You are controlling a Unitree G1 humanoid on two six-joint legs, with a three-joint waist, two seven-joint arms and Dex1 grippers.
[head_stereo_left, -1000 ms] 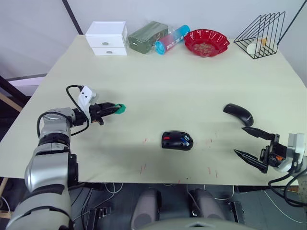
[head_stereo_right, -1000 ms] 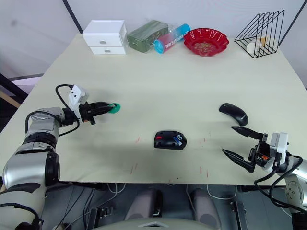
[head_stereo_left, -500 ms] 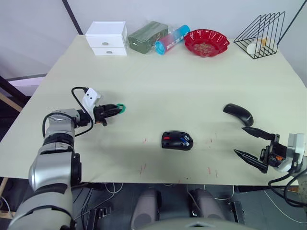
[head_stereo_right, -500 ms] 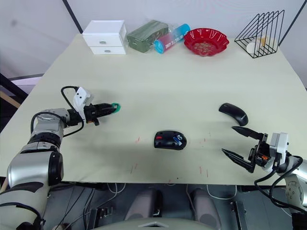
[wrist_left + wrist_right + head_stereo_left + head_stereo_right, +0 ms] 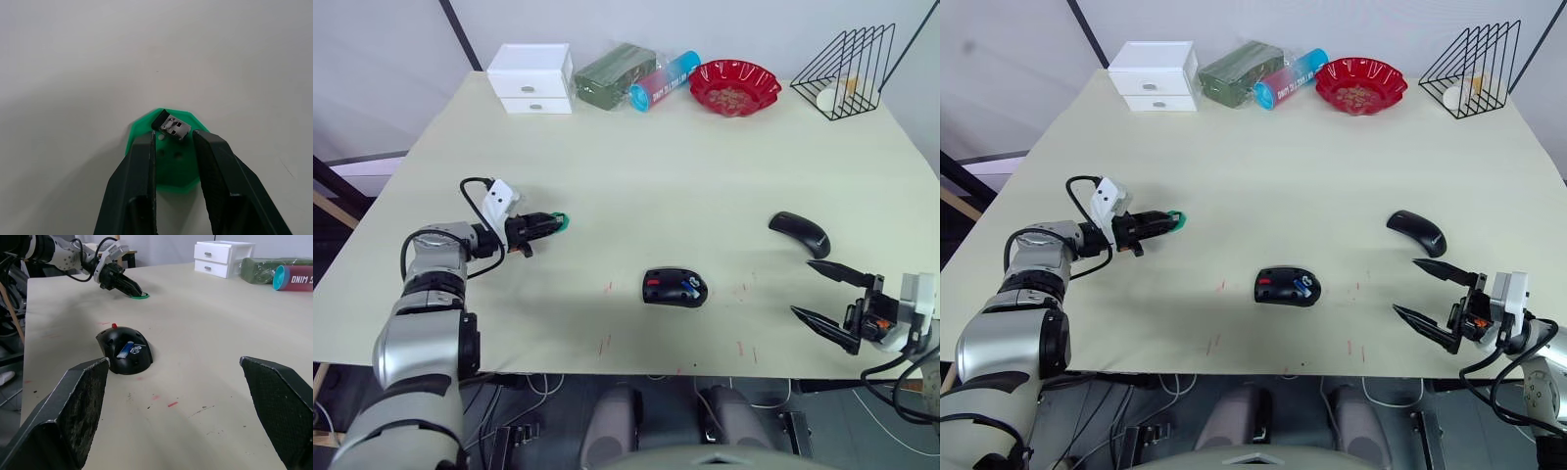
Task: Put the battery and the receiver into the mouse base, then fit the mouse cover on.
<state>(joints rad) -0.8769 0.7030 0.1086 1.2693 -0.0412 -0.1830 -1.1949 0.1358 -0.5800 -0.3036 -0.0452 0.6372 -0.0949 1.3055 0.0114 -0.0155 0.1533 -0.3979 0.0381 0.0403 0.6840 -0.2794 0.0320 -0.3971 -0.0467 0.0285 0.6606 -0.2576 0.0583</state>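
Observation:
The mouse base (image 5: 674, 288) lies open at the table's front centre, red parts showing, with the battery (image 5: 125, 349), white with a blue end, lying inside it. The mouse cover (image 5: 799, 233) rests to its right, further back. At the left, a flat green disc (image 5: 168, 164) carries the small black-and-silver receiver (image 5: 172, 126). My left gripper (image 5: 551, 224) hovers low over that disc, its fingers (image 5: 142, 166) narrowly open with the receiver just beyond the tips. My right gripper (image 5: 801, 287) stands wide open near the front right edge, holding nothing.
Along the back edge stand a white drawer box (image 5: 531, 77), a green pack (image 5: 614, 73), a red-and-blue tube (image 5: 664, 80), a red bowl (image 5: 735, 86) and a black wire rack (image 5: 847, 61). The table's front edge (image 5: 636, 368) runs close on the near side of the right gripper.
My left wrist has slid slightly right toward the green disc, the fingertips staying over it. The right gripper, mouse base and mouse cover have not moved.

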